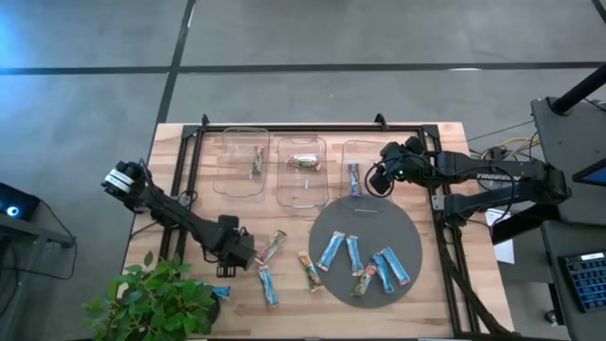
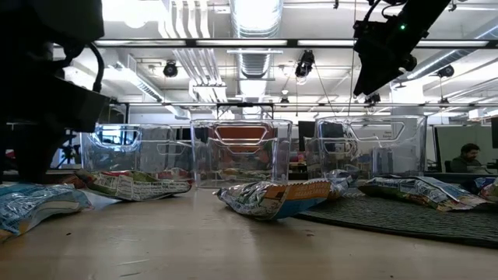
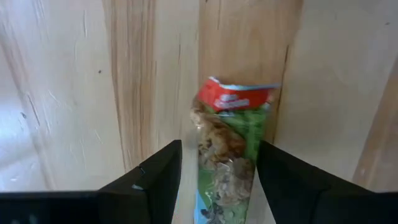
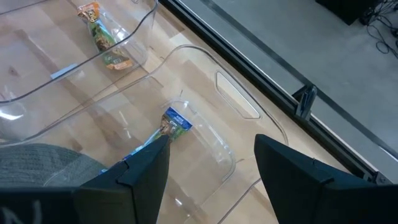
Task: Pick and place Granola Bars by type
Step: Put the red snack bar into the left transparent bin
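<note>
Fingers of the left gripper [image 3: 217, 180] spread, straddling a tan bar with red-green wrapper [image 3: 231, 146] that lies flat on the wooden table [image 1: 170, 170]; bar sits between the fingers, not pinched yet as far as the wrist view shows. Likely lined up for a pick.

Three clear bins along the far edge: left bin [image 1: 223, 180] holds one tan bar, middle bin [image 1: 284, 185] another tan one, right bin [image 1: 371, 152] a purple-blue bar [image 1: 354, 178]. One bin per type, I judge.

Loose bars lie near the left gripper; several light blue bars [image 1: 330, 251] wait on the grey round mat [image 1: 327, 223].

Right gripper [image 4: 208, 168] hovers over the right bin, fingers apart, nothing between them. Looks like a drop already made.
</note>
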